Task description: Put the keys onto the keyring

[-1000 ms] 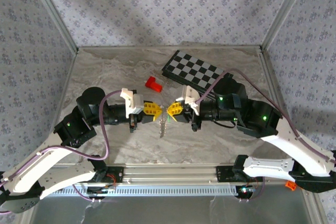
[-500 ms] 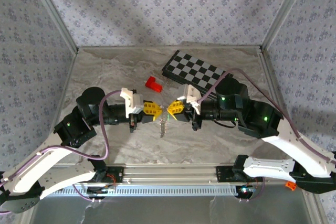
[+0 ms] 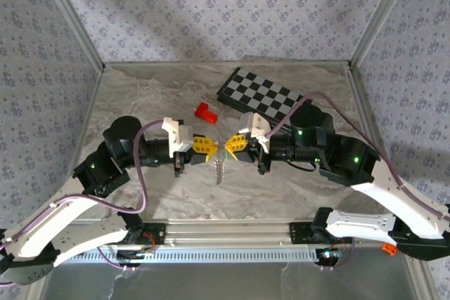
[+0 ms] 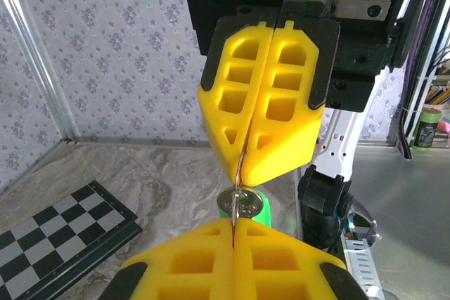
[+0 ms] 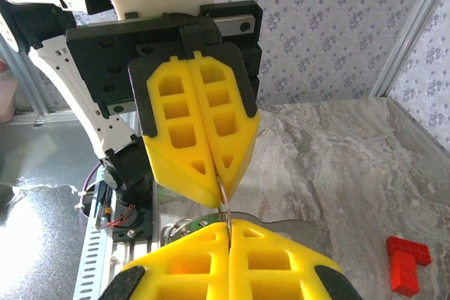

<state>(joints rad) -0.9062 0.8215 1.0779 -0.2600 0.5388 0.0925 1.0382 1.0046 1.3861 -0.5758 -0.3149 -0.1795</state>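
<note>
Yellow left claw point(image 4: 234, 233) and right claw point(image 5: 228, 233) tip to tip mid-frame, both pinched shut on the keyring point(image 3: 219, 169), chain dangling over the tabletop point(image 3: 140, 96) from above, green keys point(image 4: 242, 209) between tips in the left wrist view, red block point(image 3: 205, 112), chessboard point(image 3: 264, 96) beyond.

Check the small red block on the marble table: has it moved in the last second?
No. The small red block keeps the same gap to the left corner of the black-and-grey chessboard.
</note>
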